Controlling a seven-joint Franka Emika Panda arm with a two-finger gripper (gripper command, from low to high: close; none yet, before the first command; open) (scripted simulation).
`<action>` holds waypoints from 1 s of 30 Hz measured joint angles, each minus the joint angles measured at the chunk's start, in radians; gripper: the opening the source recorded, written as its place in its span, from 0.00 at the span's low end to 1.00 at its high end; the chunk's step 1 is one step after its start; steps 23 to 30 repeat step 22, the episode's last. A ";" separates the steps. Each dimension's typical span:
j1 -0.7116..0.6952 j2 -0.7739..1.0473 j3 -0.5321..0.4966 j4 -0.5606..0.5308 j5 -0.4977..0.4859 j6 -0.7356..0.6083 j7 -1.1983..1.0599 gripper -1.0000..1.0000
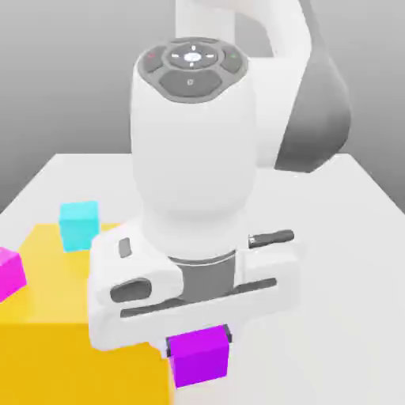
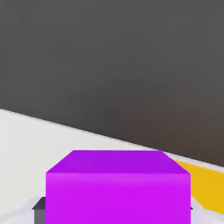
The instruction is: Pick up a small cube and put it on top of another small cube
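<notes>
White is the colour of the biggest thing here, the robot arm [image 1: 198, 134], which stands over a pale table [image 1: 348, 237]. Next in size is the big yellow block [image 1: 71, 348], sitting at the exterior view's left, near the front. On top of that block sit two little cubes: a teal cube [image 1: 79, 224] toward the back, and a pink-magenta cube [image 1: 9, 271] at the edge of the exterior view's left.

Smallest of all is the small cube [image 1: 200, 356], bright violet-purple. It sits under the gripper [image 1: 199, 338], just beside the yellow block's corner. Dark fingers [image 1: 227, 334] press on its two sides, so the gripper is clenched on it and holding it. In the hand view the small cube [image 2: 118, 188] looks square and level between the fingers, not tipped.

The step now is, I think, carrying the cube over to another little cube. To do it well, the arm should keep its squeeze the same and lift high enough to pass over the yellow block's edge. It should move slowly, line up the purple cube's sides right over the other cube, come straight down, and let go only when the two touch flat. A bump or a crooked drop could knock the bottom cube off.
</notes>
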 joint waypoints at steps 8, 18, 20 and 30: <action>-0.097 -0.140 -0.115 -0.045 0.004 -0.031 0.113 0.00; -0.306 -0.243 -0.132 -0.193 -0.041 0.099 0.245 0.00; -0.262 -0.235 -0.114 -0.208 -0.039 0.121 0.244 1.00; -0.261 -0.235 -0.114 -0.208 -0.039 0.121 0.244 1.00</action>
